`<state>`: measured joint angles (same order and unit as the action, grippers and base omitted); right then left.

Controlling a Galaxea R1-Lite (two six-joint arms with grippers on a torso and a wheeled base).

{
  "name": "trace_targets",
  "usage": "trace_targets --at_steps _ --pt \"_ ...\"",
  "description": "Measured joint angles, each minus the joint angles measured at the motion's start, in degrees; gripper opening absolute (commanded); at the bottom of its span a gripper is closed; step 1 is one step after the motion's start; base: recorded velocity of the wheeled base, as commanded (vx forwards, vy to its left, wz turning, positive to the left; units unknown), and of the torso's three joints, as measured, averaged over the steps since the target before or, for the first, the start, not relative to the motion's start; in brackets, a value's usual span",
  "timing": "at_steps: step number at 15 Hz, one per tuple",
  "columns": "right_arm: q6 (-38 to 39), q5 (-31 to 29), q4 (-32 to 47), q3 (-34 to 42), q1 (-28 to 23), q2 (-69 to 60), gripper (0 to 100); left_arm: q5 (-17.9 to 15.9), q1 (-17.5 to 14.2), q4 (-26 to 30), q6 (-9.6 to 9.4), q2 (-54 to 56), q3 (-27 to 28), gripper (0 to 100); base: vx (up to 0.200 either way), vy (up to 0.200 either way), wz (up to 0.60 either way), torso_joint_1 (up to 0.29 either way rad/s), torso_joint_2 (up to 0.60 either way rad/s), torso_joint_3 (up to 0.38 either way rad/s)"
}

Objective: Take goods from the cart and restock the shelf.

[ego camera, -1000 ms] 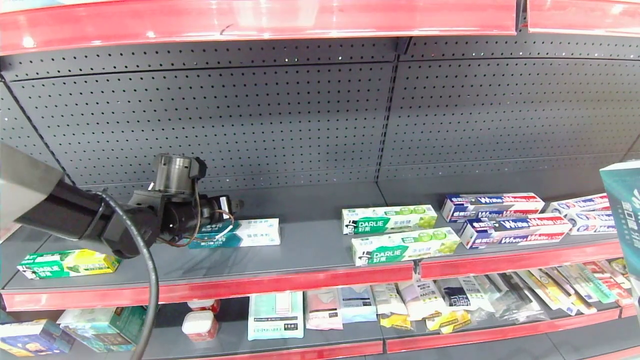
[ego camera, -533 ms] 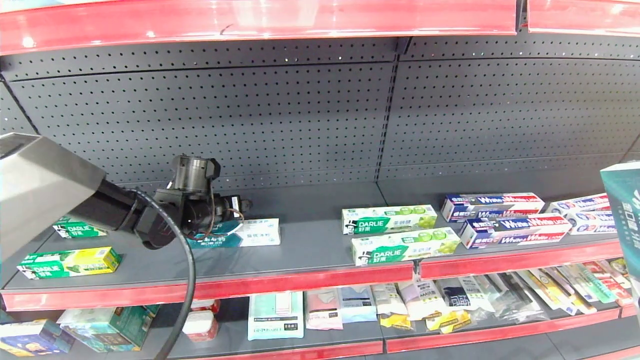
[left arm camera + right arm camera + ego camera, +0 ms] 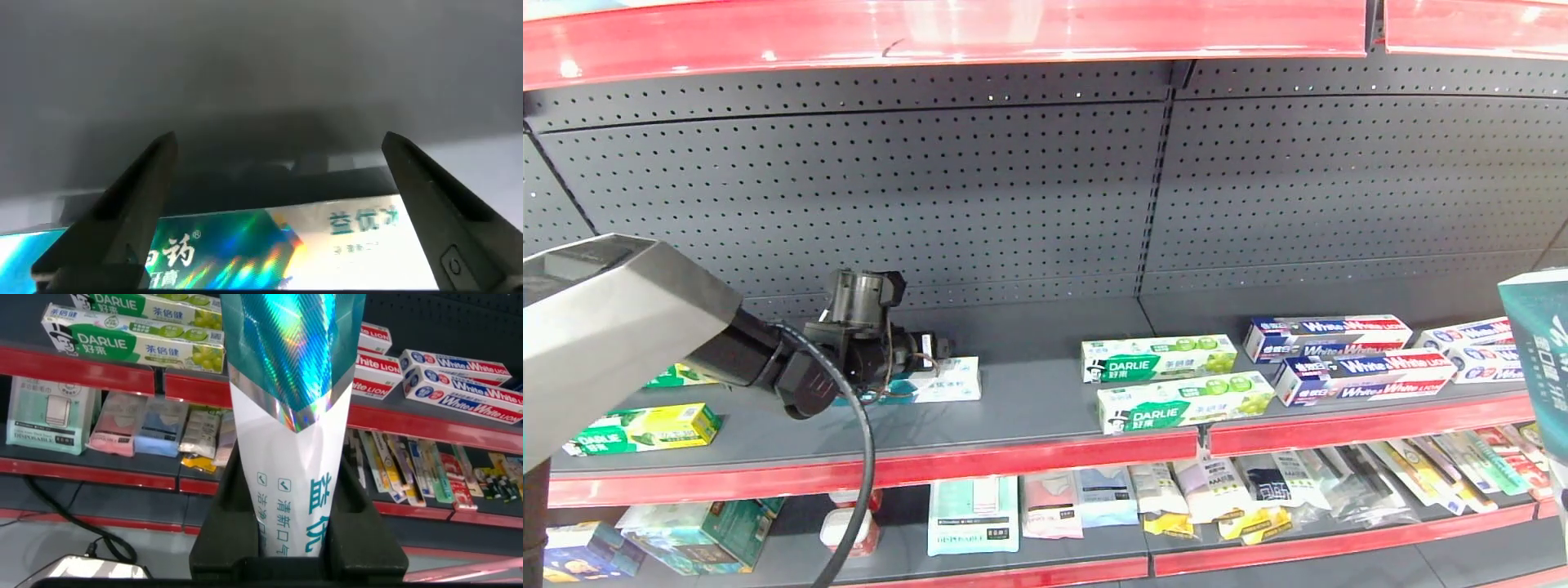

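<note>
A teal and white toothpaste box [image 3: 943, 380] lies flat on the grey shelf [image 3: 1029, 408], left of centre. My left gripper [image 3: 935, 349] hovers low over its teal end. In the left wrist view the left gripper [image 3: 278, 143] stands open, its fingers [image 3: 122, 220] spread wide above the toothpaste box [image 3: 245, 249]. At the right edge a second teal and white box [image 3: 1535, 359] is held upright in front of the shelf. My right gripper [image 3: 296, 514] is shut on that box [image 3: 294, 416], gripping its white lower part.
Green toothpaste boxes lie at the shelf's left end [image 3: 645, 427] and in the middle [image 3: 1158, 358] [image 3: 1184, 402]. Blue and white boxes [image 3: 1364, 376] fill the right. Bare shelf lies between the teal box and the green pair. The shelf below [image 3: 1054, 563] holds several packets.
My left arm has moved right along the shelf, carrying its gripper farther over the teal and white box. The box has stayed in place. The right arm's box has barely moved.
</note>
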<state>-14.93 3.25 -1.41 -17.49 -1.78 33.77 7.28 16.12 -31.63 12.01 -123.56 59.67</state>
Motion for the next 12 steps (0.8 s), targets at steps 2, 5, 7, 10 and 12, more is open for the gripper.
trace_targets --at_steps 2,5,7,10,12 --pt "0.0 0.0 0.1 0.2 0.0 -0.1 0 1.4 0.1 -1.0 -0.35 -1.2 0.1 100 0.0 0.0 0.0 0.0 0.0 0.0" --pt "0.0 0.0 0.1 0.3 0.0 -0.3 0 1.8 0.7 -1.2 -0.44 -1.9 -0.2 100 0.0 0.0 0.0 0.0 0.0 0.0" --pt "0.0 0.0 0.1 0.4 0.0 -0.5 0 1.9 0.8 -1.2 -0.44 -1.8 -0.7 100 0.0 0.0 0.0 0.0 0.0 0.0" --pt "0.0 0.0 0.1 0.4 0.0 -0.7 0 1.9 0.9 -1.2 -0.98 -0.6 -3.5 100 0.0 0.0 0.0 0.0 0.0 0.0" --pt "0.0 0.0 0.1 0.7 0.0 -0.8 0 2.0 0.8 -1.3 -1.04 0.4 -5.6 100 0.0 0.0 0.0 0.0 0.0 0.0"
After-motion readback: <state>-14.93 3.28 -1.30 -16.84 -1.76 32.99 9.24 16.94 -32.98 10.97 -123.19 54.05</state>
